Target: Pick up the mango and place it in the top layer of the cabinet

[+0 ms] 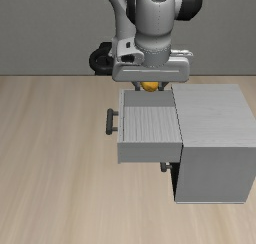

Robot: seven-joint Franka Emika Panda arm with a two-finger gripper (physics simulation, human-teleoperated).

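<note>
The mango (pixel 148 87) shows as a small yellow patch directly under the gripper (pixel 147 83), at the far edge of the open top drawer (pixel 150 123) jutting left from the cabinet (pixel 212 138). I cannot tell whether the gripper clasps it or hangs loose. I judge the coming move is straight down; the fruit's long axis is hidden.

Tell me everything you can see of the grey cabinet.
The cabinet is a plain matte grey box, standing upright on the wooden surface toward the exterior view's right. Its top drawer is pulled out toward the exterior view's left, with a dark bar handle on its front; a dark gap shows beneath it. The gripper hangs over the drawer's far edge with the yellow mango just below it. Contact cannot be told.
</note>
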